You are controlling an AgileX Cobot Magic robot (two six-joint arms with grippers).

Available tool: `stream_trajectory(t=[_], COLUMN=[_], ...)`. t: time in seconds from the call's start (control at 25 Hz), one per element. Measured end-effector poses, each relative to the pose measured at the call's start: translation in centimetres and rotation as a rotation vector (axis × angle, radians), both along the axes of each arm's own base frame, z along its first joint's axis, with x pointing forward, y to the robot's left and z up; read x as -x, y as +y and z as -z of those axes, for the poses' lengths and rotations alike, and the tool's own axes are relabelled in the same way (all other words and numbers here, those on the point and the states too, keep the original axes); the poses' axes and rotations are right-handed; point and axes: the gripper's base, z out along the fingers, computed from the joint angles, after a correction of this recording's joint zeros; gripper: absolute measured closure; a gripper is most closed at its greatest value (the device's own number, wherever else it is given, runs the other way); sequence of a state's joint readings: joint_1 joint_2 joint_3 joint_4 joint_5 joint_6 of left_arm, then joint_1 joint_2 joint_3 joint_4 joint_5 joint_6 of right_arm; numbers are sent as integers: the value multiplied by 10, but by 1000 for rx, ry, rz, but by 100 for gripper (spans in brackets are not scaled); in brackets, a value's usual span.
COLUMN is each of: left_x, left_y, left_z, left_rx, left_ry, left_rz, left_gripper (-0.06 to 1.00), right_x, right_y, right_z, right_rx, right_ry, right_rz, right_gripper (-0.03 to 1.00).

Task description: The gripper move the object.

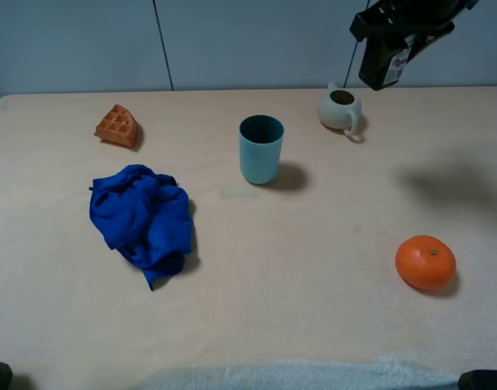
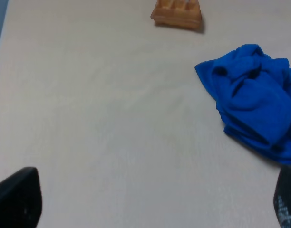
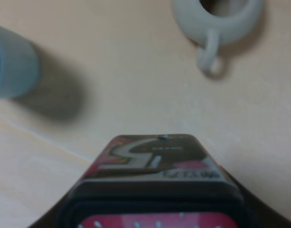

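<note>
**A:** Carton [image 1: 380, 69] first: where is it?

**B:** Upper right of the high view, lifted clear of the worktop [image 1: 297, 317] and clamped in the right hand [image 1: 395, 41]. It sticks out below the hand, tilted, with a white label mark showing.

**A:** So that hand is clenched on it?

**B:** Yes, it is gripping the carton. In the right wrist view the black box with its pink-red and white marks sits right up against the lens, with the worktop below it.

**A:** What is near it?

**B:** A cream jug [image 1: 340, 108] stands just left of and below it in the high frame. The teal cup [image 1: 261, 149] is upright at centre, well apart from the carton. An orange [image 1: 425, 262] sits at lower right.

**A:** And the left hand [image 2: 150, 202]?

**B:** It is spread wide, with nothing between its fingers. Its wrist view takes in the crumpled blue cloth [image 2: 252, 102] and the waffle wedge [image 2: 177, 14]. Both lie at the left of the high view.
</note>
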State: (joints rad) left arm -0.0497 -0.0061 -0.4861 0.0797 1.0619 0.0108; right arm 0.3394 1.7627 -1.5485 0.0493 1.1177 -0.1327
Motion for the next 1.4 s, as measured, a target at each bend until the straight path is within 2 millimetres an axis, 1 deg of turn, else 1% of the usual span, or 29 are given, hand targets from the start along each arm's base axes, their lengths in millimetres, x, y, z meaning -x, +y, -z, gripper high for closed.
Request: stream_trajectory(t=[0.12, 0.28, 0.68, 1.04, 1.2, 1.4], left_x=[0, 0, 0, 0, 0, 0], left_y=[0, 0, 0, 0, 0, 0], left_z=[0, 0, 0, 0, 0, 0], left_rx=[0, 0, 0, 0, 0, 0], left_ry=[0, 0, 0, 0, 0, 0], left_rz=[0, 0, 0, 0, 0, 0], left_gripper=[-5, -5, -5, -5, -5, -5], right_x=[3, 1, -21, -40, -45, -44], right_y=[11, 25, 72, 121, 142, 167], right_z=[-4, -7, -7, 0, 6, 15], right_rx=[-11, -17, -36, -71, -97, -124], right_ry=[2, 8, -11, -45, -54, -59], right_rz=[2, -8, -70, -128, -149, -182], right_gripper=[61, 61, 61, 61, 61, 61])
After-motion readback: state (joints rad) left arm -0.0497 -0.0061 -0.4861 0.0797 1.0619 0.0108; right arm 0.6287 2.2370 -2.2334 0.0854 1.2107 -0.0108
